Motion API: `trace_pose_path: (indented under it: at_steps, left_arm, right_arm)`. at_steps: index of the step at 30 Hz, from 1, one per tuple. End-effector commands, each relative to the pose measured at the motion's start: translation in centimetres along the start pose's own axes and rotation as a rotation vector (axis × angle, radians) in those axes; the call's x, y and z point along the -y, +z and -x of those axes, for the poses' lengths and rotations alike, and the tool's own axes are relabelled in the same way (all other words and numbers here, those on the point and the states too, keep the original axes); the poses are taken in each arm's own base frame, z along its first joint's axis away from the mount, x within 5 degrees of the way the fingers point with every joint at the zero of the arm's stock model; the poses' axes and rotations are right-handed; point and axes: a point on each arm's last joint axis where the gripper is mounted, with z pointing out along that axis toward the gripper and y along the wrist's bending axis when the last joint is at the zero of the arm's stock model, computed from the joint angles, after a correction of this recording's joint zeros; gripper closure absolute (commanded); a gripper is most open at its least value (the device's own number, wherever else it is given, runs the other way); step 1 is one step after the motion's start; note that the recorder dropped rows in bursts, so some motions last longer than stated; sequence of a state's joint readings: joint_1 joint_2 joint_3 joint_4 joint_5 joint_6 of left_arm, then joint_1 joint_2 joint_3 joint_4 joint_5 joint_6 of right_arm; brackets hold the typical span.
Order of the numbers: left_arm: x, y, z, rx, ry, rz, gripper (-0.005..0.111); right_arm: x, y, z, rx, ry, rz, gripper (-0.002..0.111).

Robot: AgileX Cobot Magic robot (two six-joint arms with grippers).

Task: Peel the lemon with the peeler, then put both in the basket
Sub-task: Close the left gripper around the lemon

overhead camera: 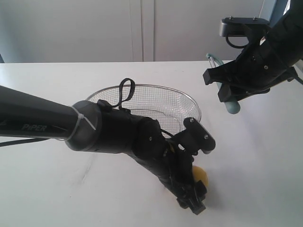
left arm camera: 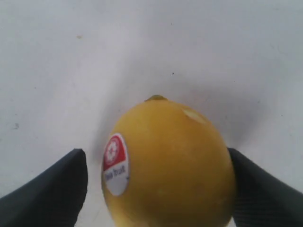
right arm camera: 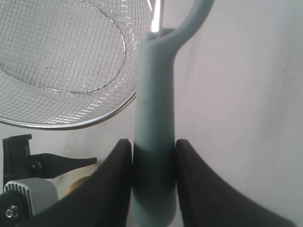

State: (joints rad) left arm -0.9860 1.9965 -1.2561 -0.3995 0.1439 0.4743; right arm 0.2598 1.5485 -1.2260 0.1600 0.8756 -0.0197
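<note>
The yellow lemon (left arm camera: 180, 165), its red-and-white sticker (left arm camera: 115, 163) facing one side, rests on the white table (left arm camera: 71, 71). My left gripper (left arm camera: 156, 153) is open and straddles it: one finger (left arm camera: 255, 189) touches the peel, while a narrow gap shows at the other finger (left arm camera: 57, 189). In the exterior view the lemon (overhead camera: 202, 175) peeks out beside the left gripper (overhead camera: 195, 191), just in front of the basket (overhead camera: 142, 86). My right gripper (overhead camera: 232, 94) hangs above the table to the basket's right, shut on the teal peeler (right arm camera: 154, 118), whose blade head (overhead camera: 213, 59) points away.
The silver wire-mesh basket (right arm camera: 57, 124) lies to the left of the held peeler. The left arm's black forearm (overhead camera: 42, 120) crosses the front of the table from the left. A pale wall (overhead camera: 142, 28) stands behind the table's far edge.
</note>
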Motion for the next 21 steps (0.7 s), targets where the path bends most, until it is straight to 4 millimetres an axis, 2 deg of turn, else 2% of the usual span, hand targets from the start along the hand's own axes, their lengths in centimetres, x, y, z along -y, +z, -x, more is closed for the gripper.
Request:
trace_pose_path:
  at_steps: [1, 5, 10, 16, 21]
  left_arm:
    - [0.2, 0.1, 0.0, -0.002, -0.007, -0.008, 0.031]
    - [0.2, 0.1, 0.0, -0.004, -0.007, -0.009, 0.043]
    - [0.2, 0.1, 0.0, -0.004, -0.007, -0.009, 0.075]
    - [0.3, -0.1, 0.0, -0.010, -0.010, -0.017, 0.106]
    - [0.5, -1.7, 0.6, -0.001, -0.001, -0.031, 0.107]
  right_arm:
    - [0.0, -0.5, 0.3, 0.028, -0.002, 0.001, 0.108]
    - [0.0, -0.5, 0.3, 0.028, -0.002, 0.001, 0.108]
    - [0.0, -0.5, 0.3, 0.028, -0.002, 0.001, 0.108]
    - [0.0, -0.5, 0.3, 0.024, -0.002, 0.001, 0.108]
    - [0.0, -0.5, 0.3, 0.024, -0.002, 0.001, 0.108]
